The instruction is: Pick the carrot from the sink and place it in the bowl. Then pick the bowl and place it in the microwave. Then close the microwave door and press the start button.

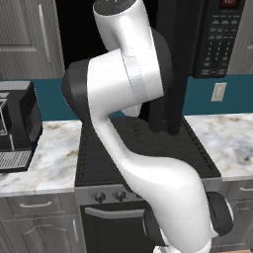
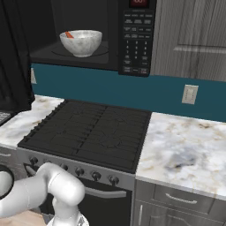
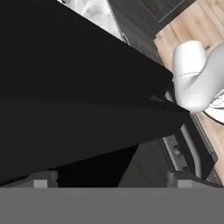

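The marbled bowl stands inside the open microwave, on the floor of its dark cavity. The carrot lies in the bowl, its orange tip just above the rim. The keypad panel with its red display sits right of the cavity. The microwave door is swung open and juts out over the stove. In the hand view the black door is very close ahead of my gripper. The fingertips stand wide apart, open, with nothing held. The sink is out of view.
A black gas stove lies under the microwave, with knobs along its front. Marble counter runs on both sides. A black coffee machine stands on the left counter. A wall outlet sits on the teal backsplash.
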Available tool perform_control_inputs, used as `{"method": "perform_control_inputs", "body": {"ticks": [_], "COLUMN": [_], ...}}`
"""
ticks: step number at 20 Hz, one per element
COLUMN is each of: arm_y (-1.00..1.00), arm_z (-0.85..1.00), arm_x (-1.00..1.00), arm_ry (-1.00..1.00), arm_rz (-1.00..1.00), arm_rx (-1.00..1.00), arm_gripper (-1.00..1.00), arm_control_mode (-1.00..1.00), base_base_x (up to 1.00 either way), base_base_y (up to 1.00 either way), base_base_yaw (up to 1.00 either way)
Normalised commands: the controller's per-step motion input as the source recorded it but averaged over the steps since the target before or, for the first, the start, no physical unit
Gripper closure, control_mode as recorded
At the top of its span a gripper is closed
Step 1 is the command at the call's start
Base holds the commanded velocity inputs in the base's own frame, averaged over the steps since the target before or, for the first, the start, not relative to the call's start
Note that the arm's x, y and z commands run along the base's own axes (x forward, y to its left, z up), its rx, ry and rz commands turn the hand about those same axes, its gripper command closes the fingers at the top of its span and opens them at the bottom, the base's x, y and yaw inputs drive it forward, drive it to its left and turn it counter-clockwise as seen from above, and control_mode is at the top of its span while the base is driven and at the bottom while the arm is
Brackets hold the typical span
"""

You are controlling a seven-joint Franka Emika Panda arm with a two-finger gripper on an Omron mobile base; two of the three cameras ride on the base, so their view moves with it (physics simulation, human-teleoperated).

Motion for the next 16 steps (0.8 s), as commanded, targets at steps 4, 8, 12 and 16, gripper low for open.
{"method": "perform_control_inputs", "body": {"ticks": [4, 8, 12, 16], "arm_y": [-1.00, -0.99, -0.84, -0.63], "arm_z": [0.00, 0.00, 0.02, 0.09], "arm_x": [0.61, 0.89, 1.00, 1.00], "arm_ry": [-0.04, 0.00, 0.00, 0.00], "arm_rz": [0.00, -0.02, -0.04, -0.07], "arm_rx": [0.07, 0.04, 0.03, 0.05], "arm_gripper": [-1.00, -1.00, -1.00, -1.00], "arm_control_mode": [-1.00, -1.00, -1.00, -1.00], "base_base_x": [0.00, 0.00, 0.00, 0.00], "base_base_y": [0.00, 0.00, 0.00, 0.00], "base_base_yaw": [0.00, 0.00, 0.00, 0.00]}}
